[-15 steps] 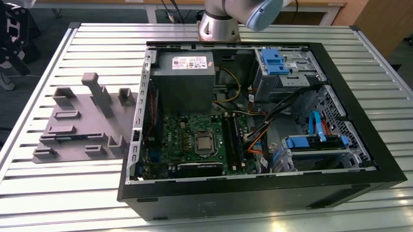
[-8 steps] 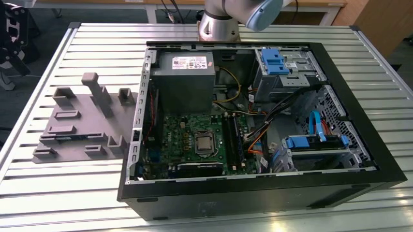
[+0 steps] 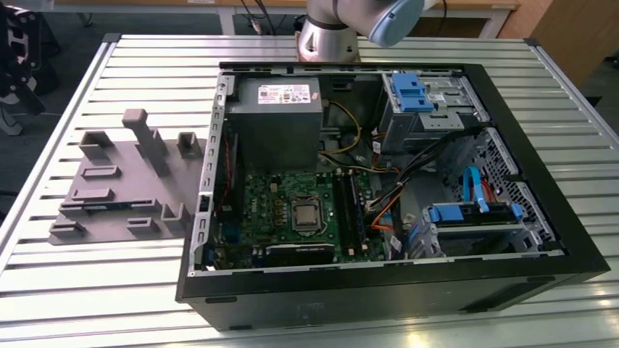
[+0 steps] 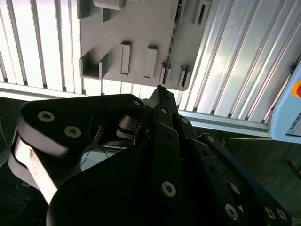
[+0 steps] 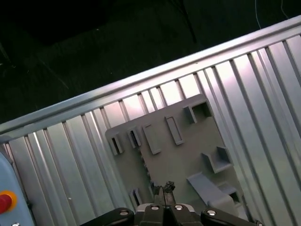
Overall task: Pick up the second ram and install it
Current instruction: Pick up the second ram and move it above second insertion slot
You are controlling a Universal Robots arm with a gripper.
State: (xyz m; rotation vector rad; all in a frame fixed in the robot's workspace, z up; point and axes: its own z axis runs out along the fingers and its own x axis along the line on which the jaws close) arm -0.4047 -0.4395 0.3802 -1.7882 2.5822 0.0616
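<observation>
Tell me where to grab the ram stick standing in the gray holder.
Come from straight above and pinch the second ram across its two flat faces, near mid-length. It seems to stand on edge in a slot of the gray holder, so just its thin top edge is free.

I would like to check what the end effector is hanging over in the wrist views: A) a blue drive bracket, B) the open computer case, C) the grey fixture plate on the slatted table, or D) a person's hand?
C: in both wrist views the end effector is over the grey fixture plate, which lies on the slatted table.
</observation>
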